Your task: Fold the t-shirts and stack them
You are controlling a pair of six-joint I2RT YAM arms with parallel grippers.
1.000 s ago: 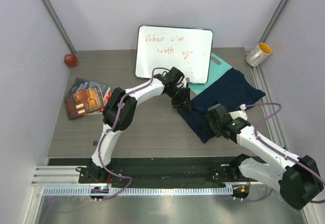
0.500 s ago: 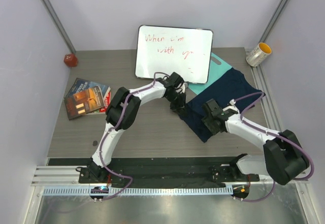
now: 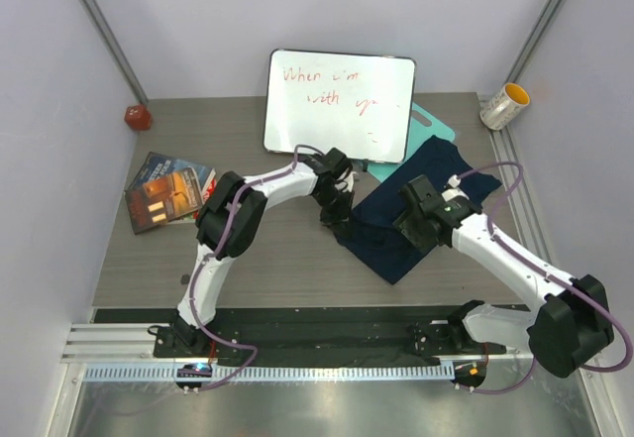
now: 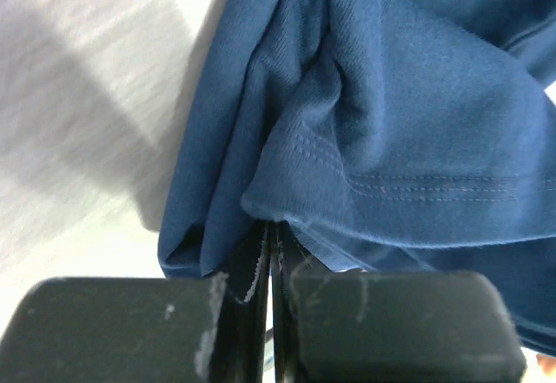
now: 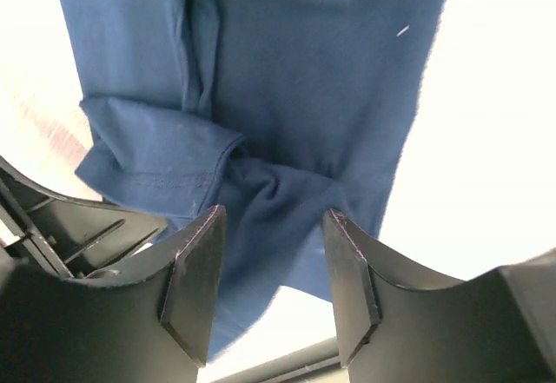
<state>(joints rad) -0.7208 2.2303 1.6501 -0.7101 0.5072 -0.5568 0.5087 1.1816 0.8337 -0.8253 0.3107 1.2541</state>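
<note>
Top external view: the t-shirt (image 3: 384,247) is seen on the right half of the table (image 3: 277,254), a little further to the front left than a moment ago. Its left edge has just been pinched by the left claw (image 4: 271,257). The right claw (image 5: 269,270) is held spread over the cloth. A fold can likely be started.

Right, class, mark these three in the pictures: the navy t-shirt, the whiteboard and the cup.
navy t-shirt (image 3: 376,247): top view, on the bare cloth near its front corner.
whiteboard (image 3: 340,110): top view, on the middle of its white face.
cup (image 3: 499,112): top view, on its pale outer wall.
</note>
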